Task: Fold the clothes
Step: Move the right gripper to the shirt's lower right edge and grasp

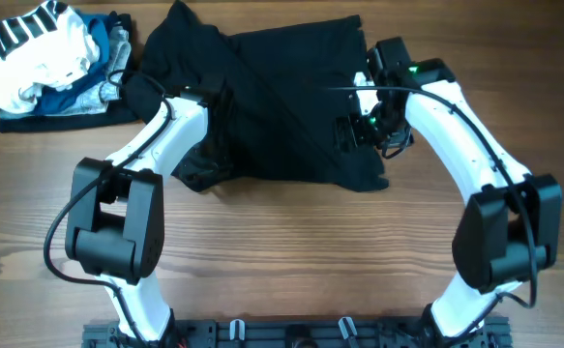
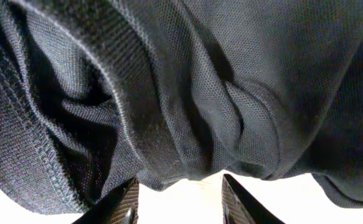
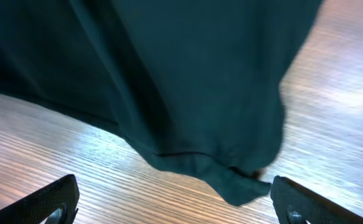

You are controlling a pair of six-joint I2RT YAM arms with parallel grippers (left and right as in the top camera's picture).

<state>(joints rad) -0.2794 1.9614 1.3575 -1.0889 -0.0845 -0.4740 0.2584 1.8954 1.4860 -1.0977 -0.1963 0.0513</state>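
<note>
The clothes, one plain black garment point(image 1: 272, 106), lie partly folded and rumpled at the back middle of the table. My left gripper point(image 1: 138, 89) is at the garment's left edge. In the left wrist view, bunched black mesh fabric point(image 2: 187, 93) fills the frame just beyond the left gripper point(image 2: 180, 205), whose fingers stand apart with nothing between them. My right gripper point(image 1: 357, 128) hovers over the garment's right edge. In the right wrist view the right gripper point(image 3: 175, 205) is wide open above bare wood, and a corner of the black garment point(image 3: 231, 180) hangs close to its right finger.
A small stack of white, striped, blue and grey garments point(image 1: 49, 63) sits at the back left corner, close to the left arm. Wooden tabletop point(image 1: 291, 242) shows in front of the black garment, between the two arm bases.
</note>
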